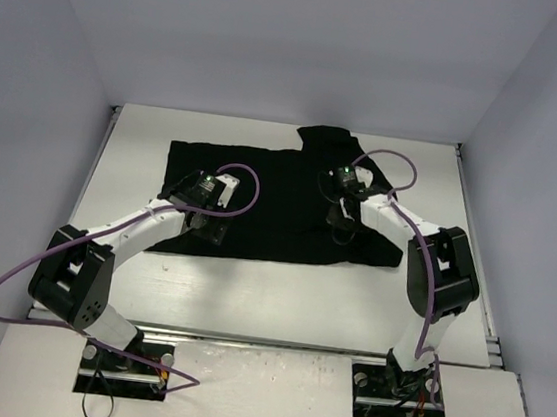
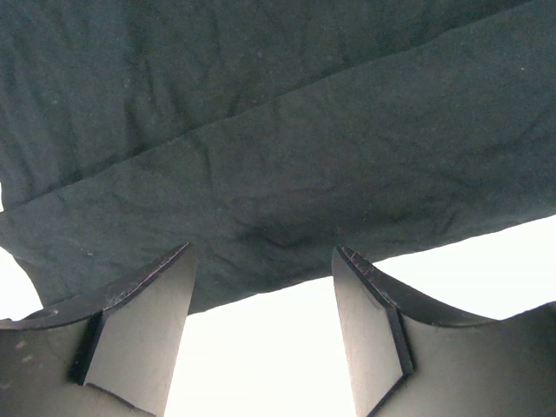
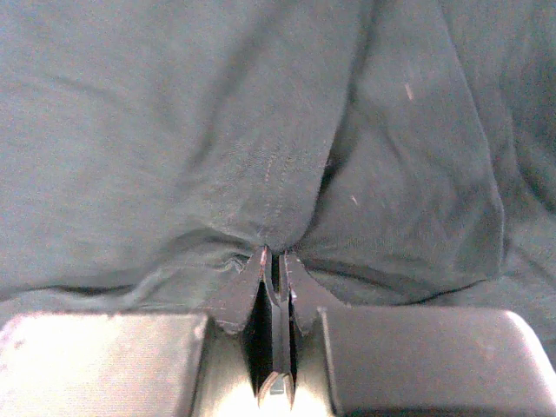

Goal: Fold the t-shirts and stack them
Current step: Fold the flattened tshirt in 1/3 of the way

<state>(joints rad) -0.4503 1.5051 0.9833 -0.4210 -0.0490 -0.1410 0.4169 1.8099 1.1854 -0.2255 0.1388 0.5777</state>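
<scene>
White tabletop (image 1: 278, 299), enclosed by pale walls (image 1: 278, 37) on the left, far and right sides, carries the whole scene.

Black t-shirt (image 1: 280, 194): lies on the far half of the table, spread mostly flat, with creases. One sleeve (image 1: 327, 139) projects toward the far wall. The near hem runs across the middle of the table, and its left end reaches slightly nearer than the right. In both wrist views the fabric (image 2: 287, 156) reads as a plain dark knit, wrinkled; no print can be made out.

Left arm (image 1: 119, 236): reaches from its base at the near left to the left near part of the shirt.

Right arm (image 1: 432, 276): rises from its base at the near right and bends inward over the right part of the shirt.

Left gripper (image 1: 206, 228) (image 2: 262, 252): fingers (image 2: 143, 330) spread wide apart, positioned at the near hem. The wrist view shows the hem edge and bare white table between them, with nothing gripped. Whether the tips touch the cloth cannot be told.

Right gripper (image 1: 339, 231) (image 3: 274, 256): fingers (image 3: 239, 295) pressed together, pinching a small ridge of the t-shirt fabric (image 3: 261, 156). Folds radiate from the pinch point and the cloth bunches on either side.

Purple cables: one (image 1: 8, 288) loops along the left arm, another (image 1: 403, 172) arcs over the right arm.
</scene>
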